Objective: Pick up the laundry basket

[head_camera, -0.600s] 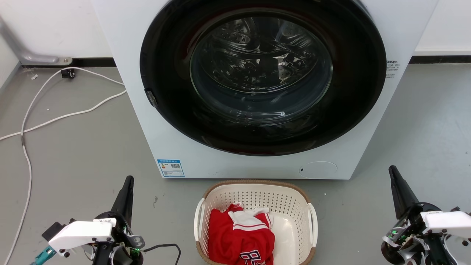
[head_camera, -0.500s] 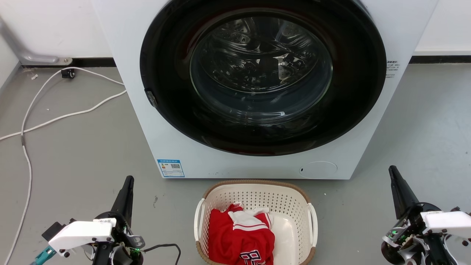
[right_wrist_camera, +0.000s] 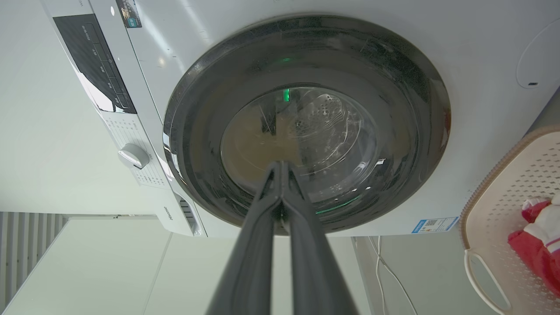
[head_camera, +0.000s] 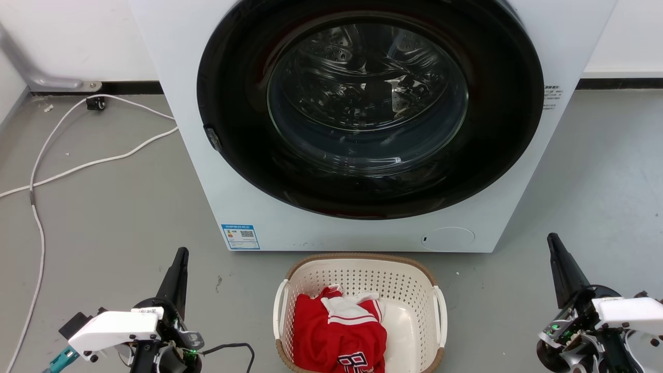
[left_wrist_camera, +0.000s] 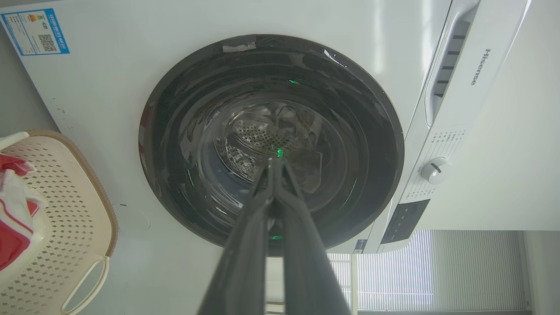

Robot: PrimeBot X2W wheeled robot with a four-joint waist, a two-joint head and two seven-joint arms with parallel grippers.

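Left pincer (head_camera: pixel 181 253) low on the robot's left, its 2 dark fingers (left_wrist_camera: pixel 245 249) pressed together along their length, gripping nothing; right pincer (head_camera: pixel 552 238) likewise, tips meeting, nothing between them; between the 2 pincers, well apart from either, the laundry basket (head_camera: pixel 362 258), standing on the grey floor (head_camera: pixel 103 217), to the right of the left pincer and to the left of the right pincer, untouched; 2 white handles (head_camera: pixel 280 311) on its sides, 1 facing each pincer; inside, a crumpled red and white garment (head_camera: pixel 336 331), heaped nearer the left pincer's side; just beyond the laundry basket, ahead of both pincers, a white washing machine (head_camera: pixel 321 235), its round dark door (head_camera: pixel 368 103) closed; out past the left pincer, away from the laundry basket, a white cable (head_camera: pixel 77 167) trailing across the floor.
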